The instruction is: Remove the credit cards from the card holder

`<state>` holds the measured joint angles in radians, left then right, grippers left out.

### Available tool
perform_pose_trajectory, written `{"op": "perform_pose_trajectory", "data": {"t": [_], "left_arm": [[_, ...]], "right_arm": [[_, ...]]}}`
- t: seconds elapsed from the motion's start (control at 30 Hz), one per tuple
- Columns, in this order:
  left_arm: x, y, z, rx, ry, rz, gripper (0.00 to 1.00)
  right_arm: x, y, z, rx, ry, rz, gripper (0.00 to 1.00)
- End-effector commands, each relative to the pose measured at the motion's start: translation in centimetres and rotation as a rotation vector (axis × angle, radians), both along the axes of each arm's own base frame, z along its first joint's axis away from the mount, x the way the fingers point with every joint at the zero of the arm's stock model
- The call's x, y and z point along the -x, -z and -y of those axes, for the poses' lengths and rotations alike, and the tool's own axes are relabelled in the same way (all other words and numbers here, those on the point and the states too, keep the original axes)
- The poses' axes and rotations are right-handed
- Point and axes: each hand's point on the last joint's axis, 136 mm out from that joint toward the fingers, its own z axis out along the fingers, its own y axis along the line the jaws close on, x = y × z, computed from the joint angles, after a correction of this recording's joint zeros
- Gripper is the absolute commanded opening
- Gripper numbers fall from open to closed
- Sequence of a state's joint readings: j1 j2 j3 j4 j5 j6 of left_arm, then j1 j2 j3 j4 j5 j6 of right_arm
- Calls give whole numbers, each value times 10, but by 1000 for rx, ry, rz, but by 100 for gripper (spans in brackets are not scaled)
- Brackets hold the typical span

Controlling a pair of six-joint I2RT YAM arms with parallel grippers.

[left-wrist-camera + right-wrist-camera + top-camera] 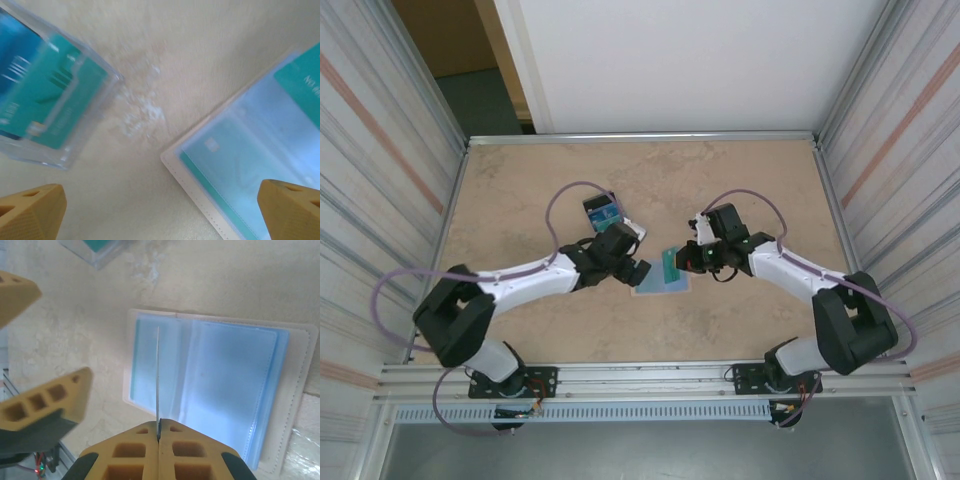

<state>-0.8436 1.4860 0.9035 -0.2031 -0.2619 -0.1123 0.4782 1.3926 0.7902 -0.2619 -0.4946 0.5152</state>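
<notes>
Beige worktop [740, 180]: card holder [225, 390] lies open flat, letting right gripper [159, 432] pinch 1 credit card [671, 263] edgewise; left gripper [160, 210] spread.

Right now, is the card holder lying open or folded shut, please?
Open: the card holder lies spread flat, pale blue inner faces showing.

An open card holder [658, 280] lies flat near the middle of the table [520, 180], with the left gripper [640, 270] at its left edge and the right gripper [159, 440] at its right. A credit card [158, 370] stands on edge above it, pinched in the right gripper. A box [603, 212] behind and to the left holds more cards [50, 90].
</notes>
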Motion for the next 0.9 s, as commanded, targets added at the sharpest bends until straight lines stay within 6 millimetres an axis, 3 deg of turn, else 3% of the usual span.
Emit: {"op": "perform_pose_trajectory", "data": {"t": [0.0,0.17,0.37,0.53,0.73,0.87], "left_arm": [[-4,-37,-15,61,-53,94,99],[5,-82,-12,190,64,188,94],[30,-113,5,302,384,231,74],[56,-126,22,307,657,252,73],[70,-130,34,299,834,209,71],[75,-126,42,297,910,171,61]], "right_arm": [[2,-26,0,29,-70,111,0],[6,-53,-6,7,-155,235,0],[20,-83,-19,-19,-315,377,0],[35,-103,-31,-39,-448,461,0],[49,-109,-38,-23,-556,461,0],[60,-111,-44,-35,-624,450,0]]}}
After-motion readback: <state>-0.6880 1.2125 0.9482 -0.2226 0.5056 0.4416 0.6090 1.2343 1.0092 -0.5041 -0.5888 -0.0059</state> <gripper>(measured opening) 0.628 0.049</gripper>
